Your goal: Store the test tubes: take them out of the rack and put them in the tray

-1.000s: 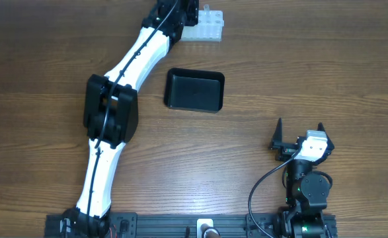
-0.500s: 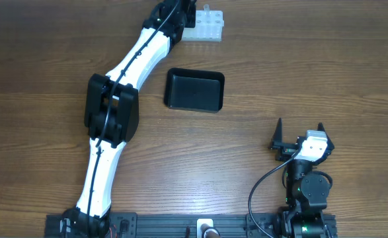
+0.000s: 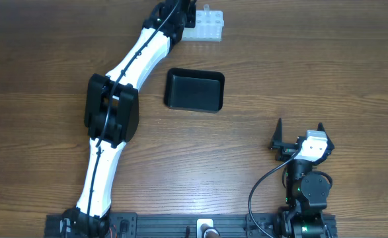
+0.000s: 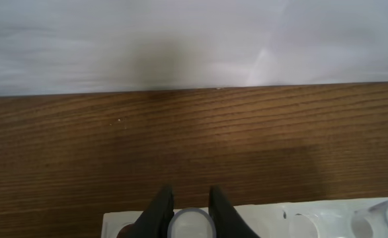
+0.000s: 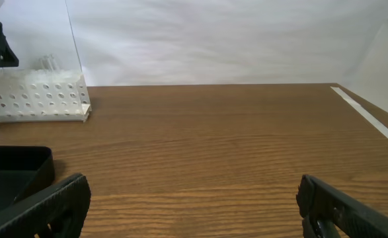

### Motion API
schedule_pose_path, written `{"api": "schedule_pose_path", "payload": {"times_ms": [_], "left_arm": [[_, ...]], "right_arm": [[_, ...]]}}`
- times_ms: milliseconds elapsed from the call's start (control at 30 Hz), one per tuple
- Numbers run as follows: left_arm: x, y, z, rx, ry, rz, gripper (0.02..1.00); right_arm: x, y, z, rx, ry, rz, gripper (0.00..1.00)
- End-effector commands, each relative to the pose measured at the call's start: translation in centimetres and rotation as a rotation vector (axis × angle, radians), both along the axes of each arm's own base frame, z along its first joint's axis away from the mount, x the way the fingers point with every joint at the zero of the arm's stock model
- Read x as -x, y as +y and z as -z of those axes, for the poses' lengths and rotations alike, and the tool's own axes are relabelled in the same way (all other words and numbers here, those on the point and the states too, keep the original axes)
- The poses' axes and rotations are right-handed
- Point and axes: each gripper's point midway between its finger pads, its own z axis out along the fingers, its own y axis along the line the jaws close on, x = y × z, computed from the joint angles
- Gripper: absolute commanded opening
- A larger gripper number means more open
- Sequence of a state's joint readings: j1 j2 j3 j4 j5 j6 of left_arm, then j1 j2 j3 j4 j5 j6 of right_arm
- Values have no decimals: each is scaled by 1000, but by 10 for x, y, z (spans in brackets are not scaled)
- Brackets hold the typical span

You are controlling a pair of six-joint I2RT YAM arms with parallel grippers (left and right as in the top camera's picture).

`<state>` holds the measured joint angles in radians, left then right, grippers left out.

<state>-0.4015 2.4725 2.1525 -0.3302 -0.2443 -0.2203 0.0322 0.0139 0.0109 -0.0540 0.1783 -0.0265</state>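
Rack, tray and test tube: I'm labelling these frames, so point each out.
rack [image 3: 210,30], top view: its white top face.
tray [image 3: 195,91], top view: its bare black floor.
test tube [image 4: 192,223], left wrist view: its round rim.

Matt brown wood-grain tabletop [image 3: 326,73]; slightly glossy black plastic tray [image 3: 195,90]; white perforated plastic rack [image 5: 38,100]; clear, smooth test tube [image 4: 191,223].

Brown wood-grain table [image 3: 326,73], grain running from 9 to 3 o'clock. Beyond its 12 o'clock edge, plain white wall [image 5: 213,39], evenly lit, with a soft grey shadow [image 4: 160,56] low down. Along the 3 o'clock side, a thin pale strip [image 5: 369,114], possibly tape. Soft, diffuse light; faint sheen on the wood.
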Motion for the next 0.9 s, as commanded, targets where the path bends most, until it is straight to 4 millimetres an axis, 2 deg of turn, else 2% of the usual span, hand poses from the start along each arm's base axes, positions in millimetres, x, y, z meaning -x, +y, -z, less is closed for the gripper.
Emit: {"api": "schedule_pose_path", "payload": {"times_ms": [33, 300, 633, 900], "left_arm": [[-4, 4, 4, -9, -4, -11, 132], [-3, 2, 3, -8, -5, -9, 93], [1, -8, -15, -13, -2, 6, 69], [5, -5, -49, 0, -36, 2, 40]], "right_arm": [[0, 0, 2, -3, 0, 0, 991], [0, 0, 2, -3, 0, 0, 993], [0, 0, 2, -3, 0, 0, 991], [0, 0, 2, -3, 0, 0, 991]]}}
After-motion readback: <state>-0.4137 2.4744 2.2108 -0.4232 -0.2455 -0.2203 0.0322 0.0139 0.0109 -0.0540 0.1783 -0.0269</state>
